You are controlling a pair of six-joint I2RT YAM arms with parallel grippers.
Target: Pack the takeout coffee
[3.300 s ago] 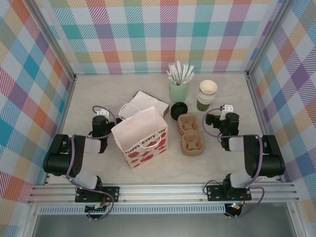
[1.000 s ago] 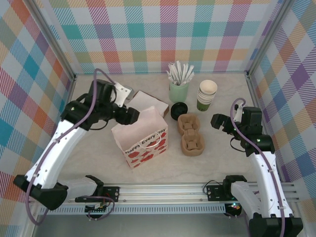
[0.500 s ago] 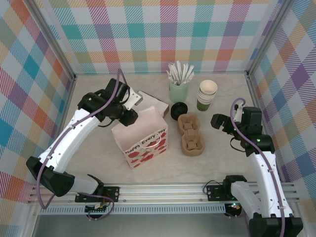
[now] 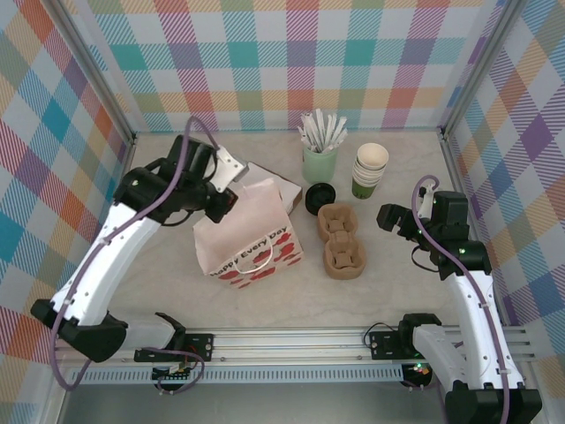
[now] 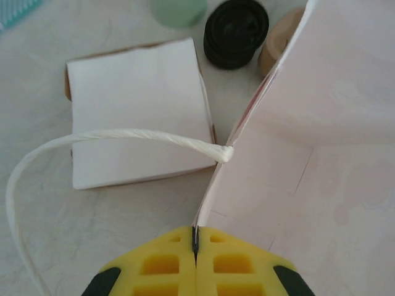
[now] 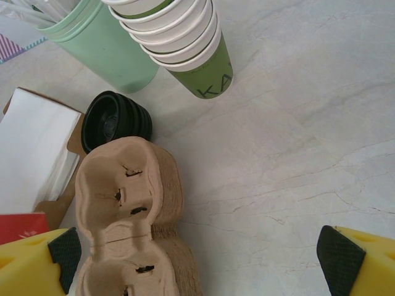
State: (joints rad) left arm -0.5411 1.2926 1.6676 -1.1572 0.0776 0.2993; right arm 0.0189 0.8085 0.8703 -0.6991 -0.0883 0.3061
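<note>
Two grippers | my left gripper (image 5: 195,239) clenched on paper bag (image 4: 252,238) rim | my right gripper (image 4: 387,215) gaping, holding nothing | black lids stand stacked, just beside cardboard carrier (image 6: 129,203), near napkins (image 5: 136,111) | bag between left and lids | bag reads "Happy Every Day"; stacked cups (image 6: 185,43) show "KA"

The bag (image 4: 252,234) is thin matt paper, and its handle (image 5: 123,135) is twisted paper cord. The napkins (image 5: 136,111) are soft white paper. The cup carrier (image 6: 133,216), at the lower left of the right wrist view, is rough moulded pulp. The tabletop (image 6: 296,135) looks like smooth veined stone. The left gripper (image 5: 195,237) has faintly glossy yellow plastic fingers (image 5: 160,265).
</note>
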